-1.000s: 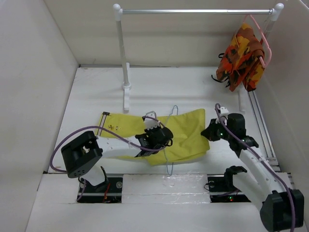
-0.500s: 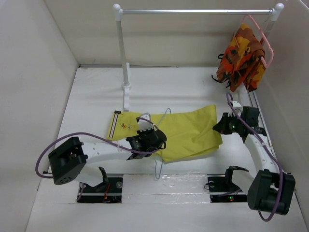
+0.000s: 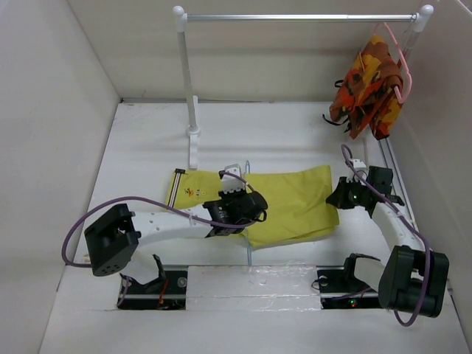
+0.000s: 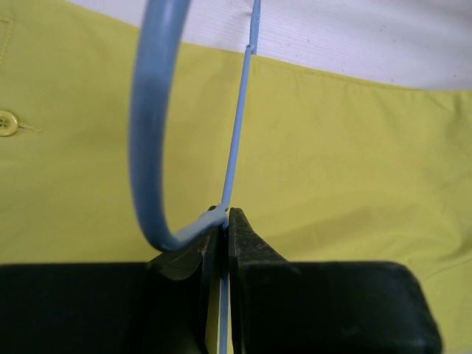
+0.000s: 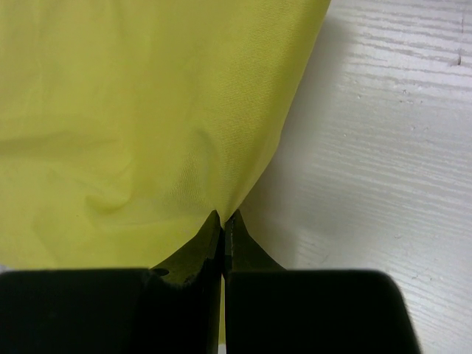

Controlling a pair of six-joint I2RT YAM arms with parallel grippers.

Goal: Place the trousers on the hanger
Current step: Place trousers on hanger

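Trousers (image 3: 291,200) lie flat beneath our left gripper (image 4: 225,215), which is clamped on the hanger (image 4: 237,140) wire just above the cloth, probably to slide it along. Our right gripper (image 5: 223,218) pinches the cloth edge directly ahead, seemingly to hold the fabric taut.

**Cloth, wire and grained white board**

I see the trousers (image 5: 133,110) as matt, finely woven cloth with soft creases. The hanger (image 4: 151,133) looks like smooth coated wire with a slight sheen. The desk (image 5: 383,147) is white and faintly grained. The rail (image 3: 295,17) looks like bright metal.
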